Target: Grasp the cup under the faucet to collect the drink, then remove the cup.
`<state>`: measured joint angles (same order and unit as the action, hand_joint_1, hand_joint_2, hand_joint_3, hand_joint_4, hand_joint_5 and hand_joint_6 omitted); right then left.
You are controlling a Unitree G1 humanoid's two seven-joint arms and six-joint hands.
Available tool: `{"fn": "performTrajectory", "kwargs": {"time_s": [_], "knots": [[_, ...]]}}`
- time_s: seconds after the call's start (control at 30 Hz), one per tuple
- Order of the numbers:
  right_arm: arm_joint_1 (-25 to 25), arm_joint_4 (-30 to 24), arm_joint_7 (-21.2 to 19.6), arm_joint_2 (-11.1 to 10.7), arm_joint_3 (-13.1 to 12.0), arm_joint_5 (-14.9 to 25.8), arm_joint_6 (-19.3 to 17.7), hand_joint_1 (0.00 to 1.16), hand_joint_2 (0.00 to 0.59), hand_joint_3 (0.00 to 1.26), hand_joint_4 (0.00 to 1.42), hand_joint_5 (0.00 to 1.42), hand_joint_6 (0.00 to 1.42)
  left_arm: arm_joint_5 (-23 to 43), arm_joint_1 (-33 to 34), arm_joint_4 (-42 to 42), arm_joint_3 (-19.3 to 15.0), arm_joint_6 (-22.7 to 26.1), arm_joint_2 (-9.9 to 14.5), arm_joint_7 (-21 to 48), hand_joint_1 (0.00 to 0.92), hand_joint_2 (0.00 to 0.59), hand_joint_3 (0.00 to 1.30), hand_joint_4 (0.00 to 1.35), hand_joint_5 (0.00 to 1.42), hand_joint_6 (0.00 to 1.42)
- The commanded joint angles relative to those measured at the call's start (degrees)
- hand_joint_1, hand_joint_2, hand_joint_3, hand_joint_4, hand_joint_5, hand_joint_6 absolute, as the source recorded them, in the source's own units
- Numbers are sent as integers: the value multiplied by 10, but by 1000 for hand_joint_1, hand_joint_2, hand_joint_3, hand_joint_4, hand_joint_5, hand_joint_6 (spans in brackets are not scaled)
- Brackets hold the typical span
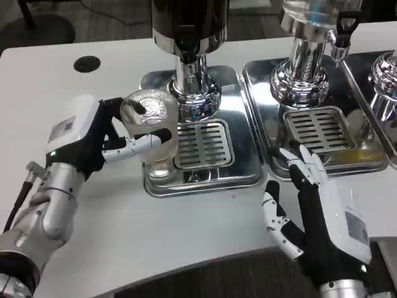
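The fingers [138,144] of the left hand [84,139] were closed around a clear plastic cup [147,115], the thumb across its near side and the other fingers on its far side. The cup was held tilted, its mouth turned toward the camera, over the left edge of the left drip tray [186,183], just beside the chrome base of the left drink dispenser [192,56] and to the left of the slotted grate [203,144].

The right hand [310,211] was held above the white table [186,242] with its fingers spread and holding nothing; the fingertips [301,155] reached the near rim of the second drip tray [260,112].

A grey label on the back of each hand was too blurred to read. Open table showed between the two hands, in front of the left tray. A round black hole [87,63] sat at the far left.
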<state>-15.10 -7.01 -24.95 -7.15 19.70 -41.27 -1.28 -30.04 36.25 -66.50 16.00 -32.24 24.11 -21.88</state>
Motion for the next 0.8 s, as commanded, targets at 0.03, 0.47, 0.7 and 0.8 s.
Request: {"fn": "performTrajectory", "kwargs": {"time_s": [0.03, 0.47, 0.7, 0.8], "knots": [[-12, -10, -10, 8, -1, -7, 0, 423, 568, 232, 64, 49, 176, -3, 33, -9, 10, 13, -18, 11, 329, 201, 603, 710, 987, 1298], [-17, -15, -8, 21, -3, -13, 3, 405, 577, 232, 74, 60, 180, -20, 96, -52, 37, 78, -75, 37, 328, 201, 597, 702, 960, 1227], [-20, -18, -6, 22, -3, -15, 4, 398, 577, 232, 74, 61, 194, -24, 113, -66, 46, 95, -87, 45, 318, 201, 596, 687, 933, 1207], [-20, -18, -6, 24, -2, -16, 5, 396, 577, 232, 74, 62, 195, -25, 115, -68, 50, 99, -90, 51, 309, 196, 580, 678, 918, 1177]]}}
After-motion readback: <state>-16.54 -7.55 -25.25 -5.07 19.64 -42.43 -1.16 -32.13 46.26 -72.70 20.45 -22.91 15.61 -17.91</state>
